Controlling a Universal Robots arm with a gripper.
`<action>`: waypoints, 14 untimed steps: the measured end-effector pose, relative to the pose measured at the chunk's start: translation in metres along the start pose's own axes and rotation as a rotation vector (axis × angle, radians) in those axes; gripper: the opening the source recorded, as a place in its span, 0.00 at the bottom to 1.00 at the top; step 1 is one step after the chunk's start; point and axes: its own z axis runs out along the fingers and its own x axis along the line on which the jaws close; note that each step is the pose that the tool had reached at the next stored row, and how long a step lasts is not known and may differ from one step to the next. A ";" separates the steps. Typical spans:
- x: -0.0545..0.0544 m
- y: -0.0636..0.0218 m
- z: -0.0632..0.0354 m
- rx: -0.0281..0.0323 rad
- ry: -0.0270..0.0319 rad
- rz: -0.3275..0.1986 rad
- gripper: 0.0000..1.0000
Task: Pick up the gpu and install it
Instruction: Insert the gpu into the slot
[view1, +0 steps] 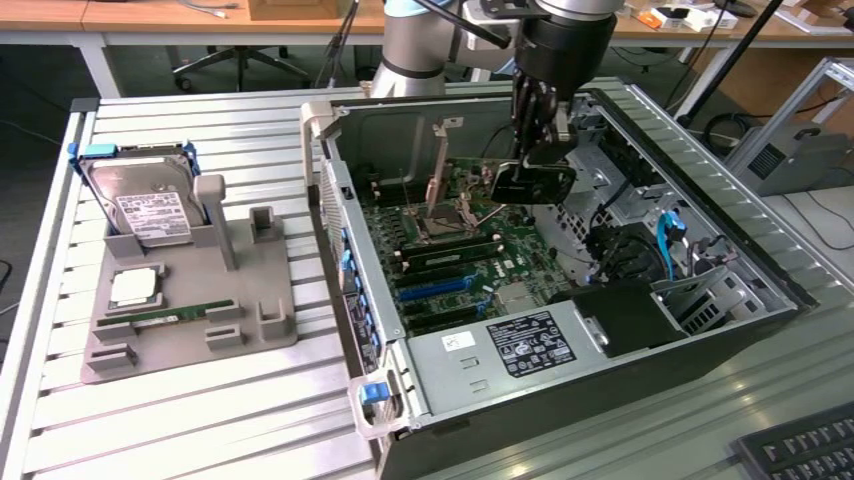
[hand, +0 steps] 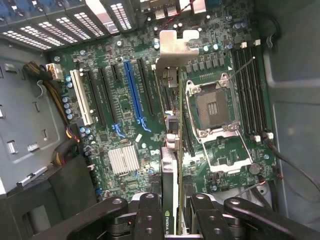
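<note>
Here, the gripper (hand: 171, 216) clamps the gpu (hand: 170, 170) edge-on between its fingers.
The card hangs upright over the green motherboard (hand: 125, 100), just beside the processor socket (hand: 212, 107), its silver bracket (hand: 175, 42) at the far end, inside the open computer case (view1: 601, 410); whether it touches a slot I cannot tell.

I see a grey fixture (view1: 260, 300) on the slatted counter (view1: 200, 420), at the exterior view's left. Hard drive (view1: 147, 205) stands upright at its far end. Processor (view1: 134, 287) and memory stick (view1: 180, 315) lie flat nearer the camera. Keyboard (view1: 801, 450) at that view's right.
</note>
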 end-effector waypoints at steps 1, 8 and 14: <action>0.000 0.0000 0.0000 0.0001 -0.0004 -0.006 0.27; 0.000 0.0000 0.0000 0.0005 -0.0039 -0.052 0.27; 0.000 0.0000 0.0000 0.0009 -0.0073 -0.096 0.27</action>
